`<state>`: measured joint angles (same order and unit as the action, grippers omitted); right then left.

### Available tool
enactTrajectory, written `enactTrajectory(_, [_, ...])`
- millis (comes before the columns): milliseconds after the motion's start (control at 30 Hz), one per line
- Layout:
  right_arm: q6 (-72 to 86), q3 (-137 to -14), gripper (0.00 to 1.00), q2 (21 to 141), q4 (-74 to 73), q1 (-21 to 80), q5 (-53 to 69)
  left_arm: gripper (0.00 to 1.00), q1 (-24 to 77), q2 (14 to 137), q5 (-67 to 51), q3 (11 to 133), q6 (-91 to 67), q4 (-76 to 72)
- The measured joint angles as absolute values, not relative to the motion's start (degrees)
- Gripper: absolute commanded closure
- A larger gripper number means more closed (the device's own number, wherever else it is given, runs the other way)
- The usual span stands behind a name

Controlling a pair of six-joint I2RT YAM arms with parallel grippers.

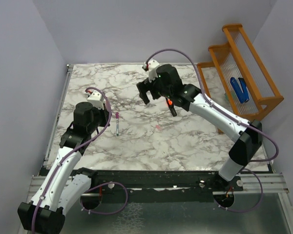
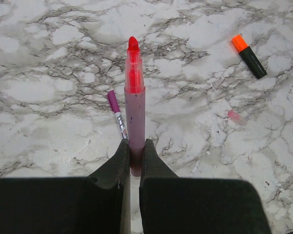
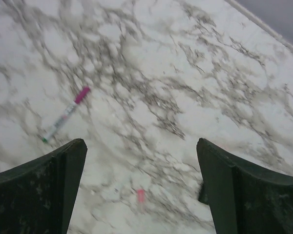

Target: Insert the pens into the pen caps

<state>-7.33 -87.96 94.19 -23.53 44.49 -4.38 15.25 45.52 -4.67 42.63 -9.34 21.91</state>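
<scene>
We see a white marble table [image 1: 136,146] veined in grey, walled in by pale lilac panels. An orange wooden rack [image 1: 244,53] stands along its far right edge, with two blue chunky objects [image 1: 239,89] lying in it. Two black-and-white robot arms reach in from the near edge. The right gripper [image 3: 140,144] hangs above the middle of the table with its fingers spread wide and nothing between them. The left gripper [image 2: 135,148] sits well above the left part of the table, its fingers pressed together on the back end of a slim pink pen [image 2: 135,112]. That pen points straight away from the wrist, and its front is a clear red section ending in a red point. A slim whitish-grey pen [image 2: 116,114] with a magenta end lies flat on the marble just left of the held pen. A stubby black marker [image 2: 251,58] with an orange end lies well apart from it, to the right and further off, under the right arm in the overhead view. Between them a tiny pink piece [image 2: 233,115] lies alone on the marble, too blurred for us to tell whether it is a cap.
</scene>
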Motion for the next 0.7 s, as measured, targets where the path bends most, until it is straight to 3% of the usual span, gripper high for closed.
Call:
enactTrajectory(133, [12.56,-95.20,0.00,98.89,-22.22,43.16,-3.73,1.00,15.25,44.60,-4.62,42.63,-9.34,21.93])
enactTrajectory(300, [46.41,-83.02,0.02,97.89,-18.11,39.24,-2.50,1.00,15.25,43.62,-4.34,42.63,-9.37,21.93])
enactTrajectory(500, [83.48,-79.72,0.08,99.39,-33.58,37.56,-9.17,1.00,16.25,43.92,-2.68,42.63,-9.37,21.93])
enactTrajectory(700, [101.69,-79.72,0.11,100.12,-36.21,37.82,-10.83,1.00,19.03,45.23,-1.02,42.63,-9.34,21.98])
